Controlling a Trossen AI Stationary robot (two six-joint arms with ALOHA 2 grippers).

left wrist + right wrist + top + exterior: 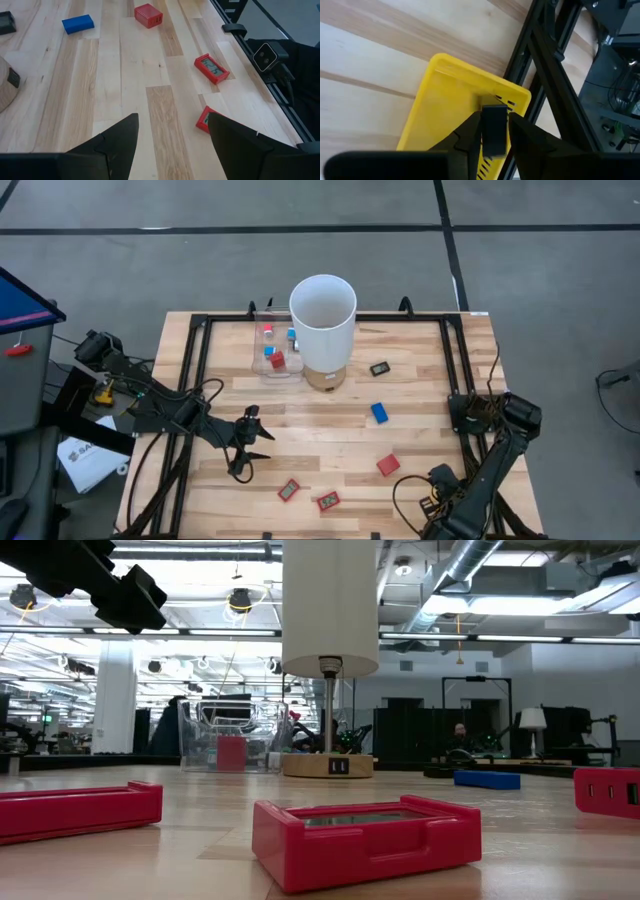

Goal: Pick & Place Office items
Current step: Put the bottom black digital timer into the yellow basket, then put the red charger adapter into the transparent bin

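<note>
Around the tall white cylinder (323, 320): two flat red rectangular pieces with dark centres (289, 490) (328, 501) well in front, one red block (388, 465), one blue block (380, 412), one black flat piece (380, 368) beside it, four small red and blue pieces in the clear box (262, 360)

Wooden plank table (330, 420) with black frame rails. On it: a clear bin (275, 350) beside the round wooden base (326, 378) of the white cylinder (323, 323); a black piece (380, 368); a blue block (380, 412); a red block (388, 465) — and two flat red pieces (289, 490) (328, 501) near the front edge.
</note>
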